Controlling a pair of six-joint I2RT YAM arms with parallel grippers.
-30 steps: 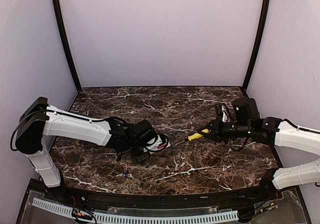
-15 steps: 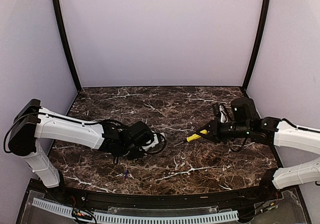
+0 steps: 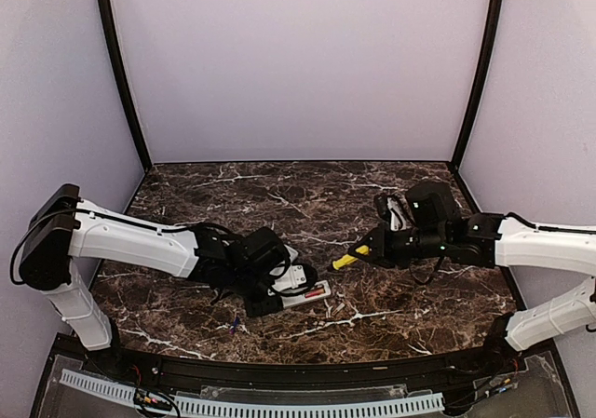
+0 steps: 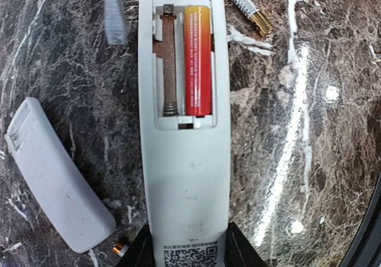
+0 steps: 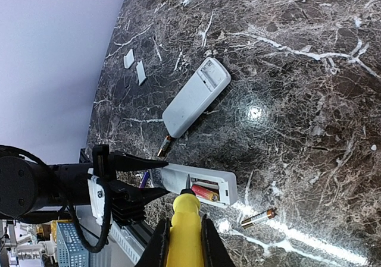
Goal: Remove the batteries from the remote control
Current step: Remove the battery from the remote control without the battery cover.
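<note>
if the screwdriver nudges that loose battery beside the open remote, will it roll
The loose battery is a thin cylinder lying on its side, so the screwdriver would probably roll it. The marble table looks glossy, so little would likely slow it, and it could roll away from the remote.

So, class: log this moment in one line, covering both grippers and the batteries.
left gripper: holds remote | compartment: open, one battery in, other slot empty | loose battery: on table | right gripper: shut on screwdriver
</note>
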